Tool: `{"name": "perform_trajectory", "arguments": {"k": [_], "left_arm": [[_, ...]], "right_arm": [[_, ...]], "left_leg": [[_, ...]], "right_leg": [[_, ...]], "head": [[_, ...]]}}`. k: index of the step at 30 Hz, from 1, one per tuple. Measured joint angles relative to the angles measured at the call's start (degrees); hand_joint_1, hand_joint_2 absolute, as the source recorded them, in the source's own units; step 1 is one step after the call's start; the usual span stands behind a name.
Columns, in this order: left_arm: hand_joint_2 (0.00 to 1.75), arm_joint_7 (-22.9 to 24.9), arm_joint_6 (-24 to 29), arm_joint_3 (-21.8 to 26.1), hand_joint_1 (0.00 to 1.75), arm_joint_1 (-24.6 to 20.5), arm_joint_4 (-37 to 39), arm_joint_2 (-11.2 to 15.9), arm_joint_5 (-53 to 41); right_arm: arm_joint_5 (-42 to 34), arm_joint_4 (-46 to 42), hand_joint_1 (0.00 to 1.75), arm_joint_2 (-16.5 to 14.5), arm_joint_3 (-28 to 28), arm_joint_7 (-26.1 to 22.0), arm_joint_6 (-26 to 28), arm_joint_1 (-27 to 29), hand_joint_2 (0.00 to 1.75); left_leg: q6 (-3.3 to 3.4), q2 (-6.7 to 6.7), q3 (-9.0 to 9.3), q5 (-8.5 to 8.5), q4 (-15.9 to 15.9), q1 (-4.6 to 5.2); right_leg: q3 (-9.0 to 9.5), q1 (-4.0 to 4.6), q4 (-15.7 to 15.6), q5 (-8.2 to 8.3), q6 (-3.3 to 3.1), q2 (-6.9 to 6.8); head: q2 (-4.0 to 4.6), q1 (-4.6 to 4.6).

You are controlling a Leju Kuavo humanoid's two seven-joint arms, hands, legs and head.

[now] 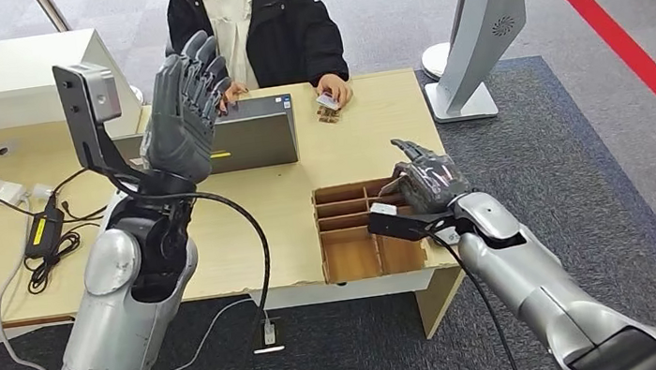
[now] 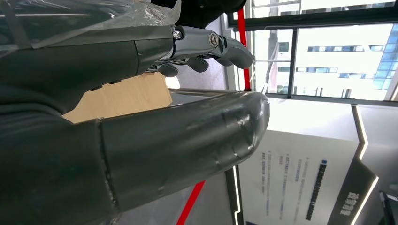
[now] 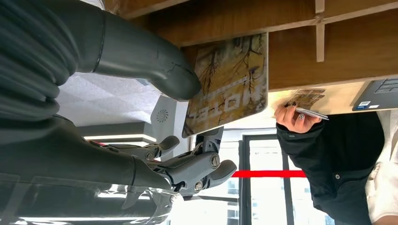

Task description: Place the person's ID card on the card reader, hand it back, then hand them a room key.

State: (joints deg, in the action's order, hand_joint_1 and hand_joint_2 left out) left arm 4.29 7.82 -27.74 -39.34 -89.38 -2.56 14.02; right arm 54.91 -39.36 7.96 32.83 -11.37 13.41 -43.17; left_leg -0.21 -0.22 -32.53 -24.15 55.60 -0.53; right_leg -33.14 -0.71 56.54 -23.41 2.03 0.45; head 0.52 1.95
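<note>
Over the cardboard divider tray (image 1: 349, 230) at the desk's near edge, the right hand (image 1: 426, 184) pinched a room key (image 3: 228, 84) between thumb (image 3: 155, 65) and fingers. Recommended practice was to maintain the pinch, lift clear of the partitions, then extend toward the person (image 1: 252, 20). Long axis: along the fingers, free end projecting past the fingertips. Left hand (image 1: 186, 99): raised, spread, holding nothing.

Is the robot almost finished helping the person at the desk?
Nearly. The person already holds a card in their own hand, so the ID card looks returned. The right hand is over the wooden card box, pinching a hotel key card. The left hand is raised with nothing in it. What's left: passing that key across the desk.
</note>
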Motion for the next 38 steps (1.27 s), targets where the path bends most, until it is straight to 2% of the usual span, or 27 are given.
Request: {"name": "perform_trajectory", "arguments": {"k": [16,21,28,38], "left_arm": [[0.0,-0.6,-0.8,0.0,0.0,0.4,0.2,0.0,-1.1],[0.0,-1.6,-1.2,0.0,0.0,0.4,1.2,-0.3,-1.6],[0.0,-2.5,-1.6,0.0,0.0,0.4,2.0,-0.6,-1.8],[0.0,-3.3,-1.6,0.1,0.0,0.4,2.5,-0.8,-2.1]], "right_arm": [[-0.6,0.2,1.72,-0.7,0.0,0.0,0.5,-0.1,1.75],[-5.0,1.4,1.75,-1.9,-0.6,-2.4,6.5,-4.8,1.75],[-6.8,1.9,1.75,-1.5,-2.0,-3.5,9.0,-10.9,1.75],[-6.9,3.1,1.75,-1.3,-2.8,-3.6,9.6,-12.9,1.75]], "left_leg": [[0.0,0.0,0.0,0.0,0.0,0.0],[0.0,0.01,0.01,0.0,0.0,0.01],[0.0,0.01,0.02,0.01,0.0,0.02],[0.0,0.0,0.01,0.0,0.0,0.01]], "right_leg": [[0.0,0.0,0.0,0.0,0.0,0.0],[0.0,-0.01,0.0,0.01,0.0,0.0],[0.0,-0.02,0.0,0.01,0.01,0.0],[-0.01,-0.02,0.0,0.01,0.01,0.0]], "head": [[0.0,0.01],[0.0,0.01],[0.0,0.01],[0.0,0.01]]}}
